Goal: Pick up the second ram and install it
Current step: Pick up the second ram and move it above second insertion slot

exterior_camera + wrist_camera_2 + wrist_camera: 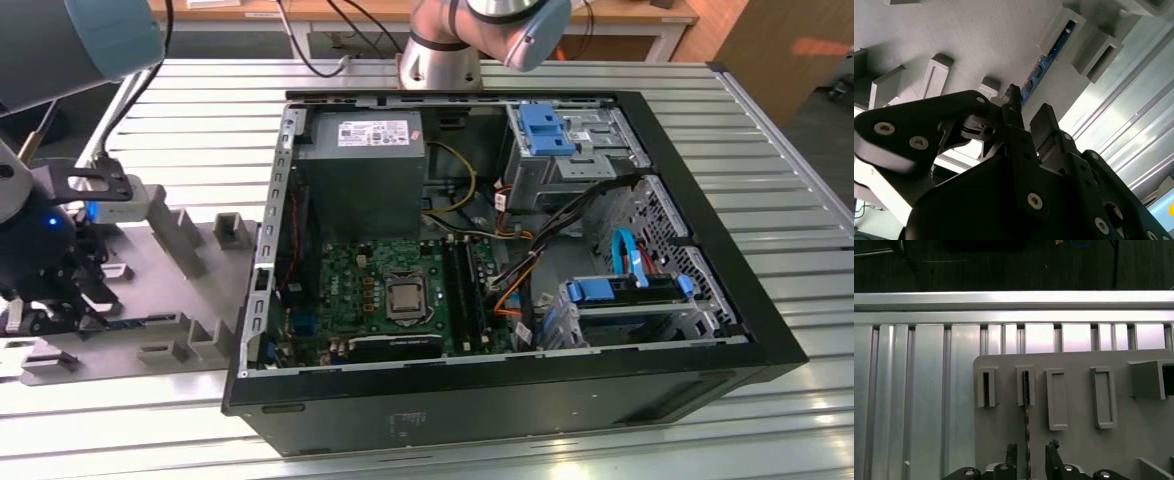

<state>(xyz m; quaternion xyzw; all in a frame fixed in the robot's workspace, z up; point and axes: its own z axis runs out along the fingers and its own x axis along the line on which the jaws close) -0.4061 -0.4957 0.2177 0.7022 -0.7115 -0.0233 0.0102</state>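
The second ram [1026, 415] stands on its long edge in a slotted holder of the grey fixture plate [1134, 440]; in the first wrist view it is a thin dark line. My gripper [1032, 452] is open and straddles it, one black finger on each side with a gap to the stick. In the second wrist view the ram's [1046, 60] bluish edge runs ahead of the fingertips [1013, 97]. In the exterior view my gripper [60, 300] hangs low over the fixture [174, 250] at that view's left, away from the open computer case [694, 250].
Inside the case lie the green motherboard [380, 280] and its long black slots [461, 290], with a grey power supply [358, 175], cables and blue-tabbed drive bays around them. Raised blocks and empty holders [1056, 400] stand on the fixture. The ribbed metal table [914, 400] surrounds everything.
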